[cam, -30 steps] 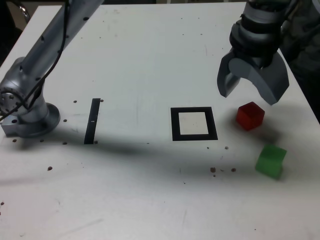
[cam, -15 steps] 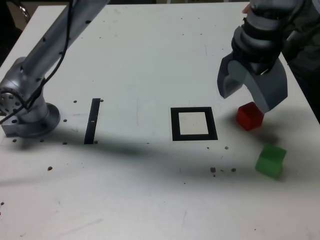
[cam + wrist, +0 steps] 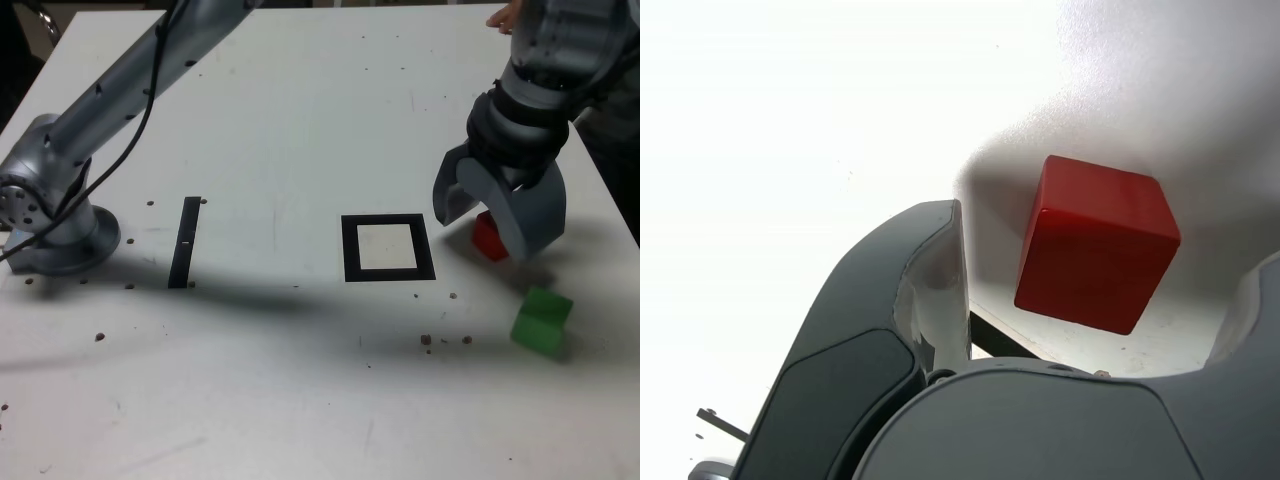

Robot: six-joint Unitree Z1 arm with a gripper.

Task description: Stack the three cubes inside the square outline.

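A red cube rests on the white table, to the exterior view's right of the square outline. My gripper has come down over it and stands open, one finger on each side. In the wrist view the red cube sits between the fingers, with a gap showing beside it. A green cube lies nearer the front, at the exterior view's right. The white centre of the outline holds nothing.
A narrow black strip lies toward the exterior view's left, near the arm's base. Small dark specks dot the table in front of the outline. A person's hand shows at the far edge. The table's right edge runs close to the cubes.
The gripper has dropped from above the red cube to straddle it, now hiding most of it in the exterior view. Neither cube has shifted.
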